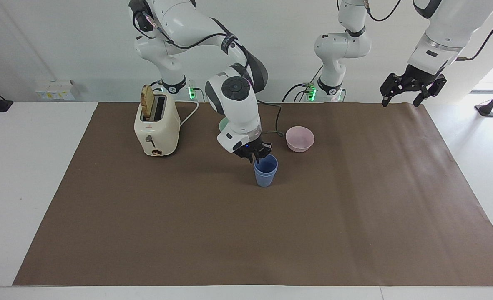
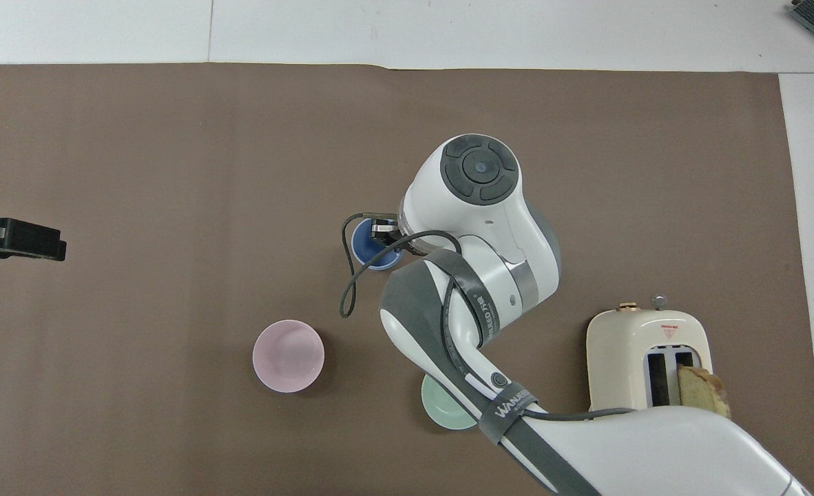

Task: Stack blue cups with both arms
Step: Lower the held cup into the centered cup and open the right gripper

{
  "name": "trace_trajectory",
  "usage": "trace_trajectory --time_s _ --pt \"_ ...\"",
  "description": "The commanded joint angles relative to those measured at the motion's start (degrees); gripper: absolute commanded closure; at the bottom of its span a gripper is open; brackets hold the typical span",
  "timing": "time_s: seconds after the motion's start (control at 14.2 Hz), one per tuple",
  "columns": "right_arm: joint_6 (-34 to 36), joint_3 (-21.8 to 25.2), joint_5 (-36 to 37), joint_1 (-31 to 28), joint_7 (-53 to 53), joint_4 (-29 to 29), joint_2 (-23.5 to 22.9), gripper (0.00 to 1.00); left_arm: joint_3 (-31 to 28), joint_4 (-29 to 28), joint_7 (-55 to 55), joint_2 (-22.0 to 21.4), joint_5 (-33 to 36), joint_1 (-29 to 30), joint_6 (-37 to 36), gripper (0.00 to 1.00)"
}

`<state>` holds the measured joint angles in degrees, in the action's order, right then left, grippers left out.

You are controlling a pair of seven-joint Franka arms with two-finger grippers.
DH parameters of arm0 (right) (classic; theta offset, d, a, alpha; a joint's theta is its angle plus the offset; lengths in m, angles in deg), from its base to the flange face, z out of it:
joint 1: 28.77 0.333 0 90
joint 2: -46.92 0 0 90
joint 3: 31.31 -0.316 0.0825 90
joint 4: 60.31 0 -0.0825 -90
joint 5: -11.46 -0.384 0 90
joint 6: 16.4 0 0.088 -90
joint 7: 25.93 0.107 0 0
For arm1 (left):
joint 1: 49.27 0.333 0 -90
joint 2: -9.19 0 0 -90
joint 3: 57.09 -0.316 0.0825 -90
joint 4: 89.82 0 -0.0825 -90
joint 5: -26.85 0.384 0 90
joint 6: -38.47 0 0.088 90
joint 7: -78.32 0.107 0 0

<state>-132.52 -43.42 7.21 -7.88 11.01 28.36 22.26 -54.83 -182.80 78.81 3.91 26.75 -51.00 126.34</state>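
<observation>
Matte blue tapered cups, nested, stand upright under the right gripper; its jaws are slightly open. Left gripper hangs spread wide, empty.

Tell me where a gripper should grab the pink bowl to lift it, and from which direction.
Take the pink bowl by its rim, coming straight down from above, one finger inside and one outside. It sits upright and open-topped, and its rounded body looks too wide to span. Its rim has bare mat all round.
</observation>
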Motion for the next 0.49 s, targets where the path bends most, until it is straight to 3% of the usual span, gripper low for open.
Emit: trace_trajectory --time_s 0.0,0.42 --pt "-1.04 -0.28 -0.14 -0.5 -0.02 0.72 0.5 0.0 0.21 -1.77 -0.31 -1.39 -0.43 0.24 0.81 0.0" --pt "-0.08 0.07 1.26 -0.94 0.06 -0.94 0.58 0.0 0.21 -1.77 -0.31 -1.39 -0.43 0.24 0.72 0.0"
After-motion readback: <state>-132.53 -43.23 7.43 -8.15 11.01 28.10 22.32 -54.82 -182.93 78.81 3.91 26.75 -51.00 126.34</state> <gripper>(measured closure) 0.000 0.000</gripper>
